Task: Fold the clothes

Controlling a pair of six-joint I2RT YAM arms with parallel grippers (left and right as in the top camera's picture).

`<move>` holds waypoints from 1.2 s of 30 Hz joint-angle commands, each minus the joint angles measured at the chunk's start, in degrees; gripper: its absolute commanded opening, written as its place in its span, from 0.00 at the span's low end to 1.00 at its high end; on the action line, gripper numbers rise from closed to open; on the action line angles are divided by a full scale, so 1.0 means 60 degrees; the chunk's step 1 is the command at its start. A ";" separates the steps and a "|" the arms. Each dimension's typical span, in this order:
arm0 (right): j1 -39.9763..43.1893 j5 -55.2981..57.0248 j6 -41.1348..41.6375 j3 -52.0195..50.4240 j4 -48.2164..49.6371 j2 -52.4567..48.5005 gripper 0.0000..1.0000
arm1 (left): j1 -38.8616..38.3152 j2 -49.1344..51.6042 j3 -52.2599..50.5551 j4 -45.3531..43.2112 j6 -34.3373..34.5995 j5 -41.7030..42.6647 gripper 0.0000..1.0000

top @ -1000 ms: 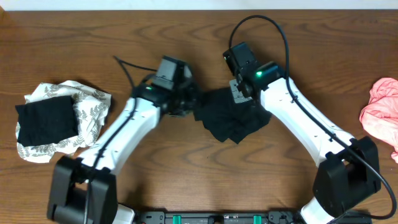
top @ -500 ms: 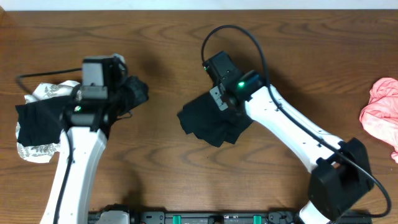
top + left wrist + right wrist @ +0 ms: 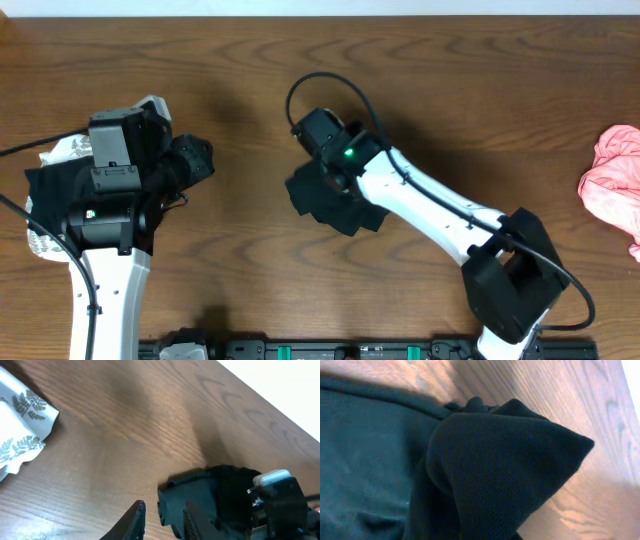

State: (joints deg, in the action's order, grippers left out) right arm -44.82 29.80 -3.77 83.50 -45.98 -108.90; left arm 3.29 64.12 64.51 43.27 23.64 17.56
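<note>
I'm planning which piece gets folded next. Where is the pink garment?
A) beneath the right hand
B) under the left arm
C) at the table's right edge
C: the pink garment lies at the table's right edge, far from the black garment in the middle.

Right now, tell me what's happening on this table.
Two arms are folding clothes. The right gripper is shut on the black shirt, which lies crumpled in the middle. The left gripper hangs open and empty off to the left, near the leaf-print piece. A pink piece lies untouched at the far right edge.
</note>
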 commanded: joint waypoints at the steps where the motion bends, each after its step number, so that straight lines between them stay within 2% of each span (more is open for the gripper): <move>1: -0.0481 0.0361 -0.0284 0.0178 0.0062 -0.0076 0.01 | 0.0047 -0.0055 -0.0018 0.0036 -0.0229 -0.0124 0.26; 8: -0.0943 0.0397 -0.0288 0.0178 0.0051 -0.0925 0.01 | 0.0051 -0.0215 -0.0018 0.0073 -0.0226 -0.0124 0.27; 14: -0.1362 0.1898 -0.0459 0.0178 0.0022 -0.1858 0.01 | 0.0047 -0.0397 -0.0018 0.0073 -0.0233 -0.0127 0.26; 19: -0.1840 0.2036 -0.0459 0.0178 -0.0011 -0.2033 0.01 | 0.0047 -0.0401 -0.0018 0.0073 -0.0229 -0.0127 0.27; 22: -0.2160 0.2328 -0.0463 0.0178 -0.0011 -0.2033 0.09 | 0.0047 -0.0401 -0.0018 0.0073 -0.0229 -0.0127 0.27; 29: -0.2787 0.3497 -0.0455 0.0178 -0.0423 -0.2029 0.38 | 0.0047 -0.0401 -0.0018 0.0073 -0.0233 -0.0127 0.26; 32: -0.3107 0.3566 -0.0452 0.0178 -0.0532 -0.2029 0.41 | 0.0047 -0.0401 -0.0018 0.0069 -0.0233 -0.0131 0.27; 36: -0.3585 0.3497 -0.0452 0.0178 -0.0623 -0.2029 0.39 | 0.0047 -0.0401 -0.0018 0.0073 -0.0262 -0.0335 0.27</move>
State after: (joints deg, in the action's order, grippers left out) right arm -64.07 48.97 -6.74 83.85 -49.41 -119.63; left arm 3.29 62.13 64.51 43.53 23.46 17.30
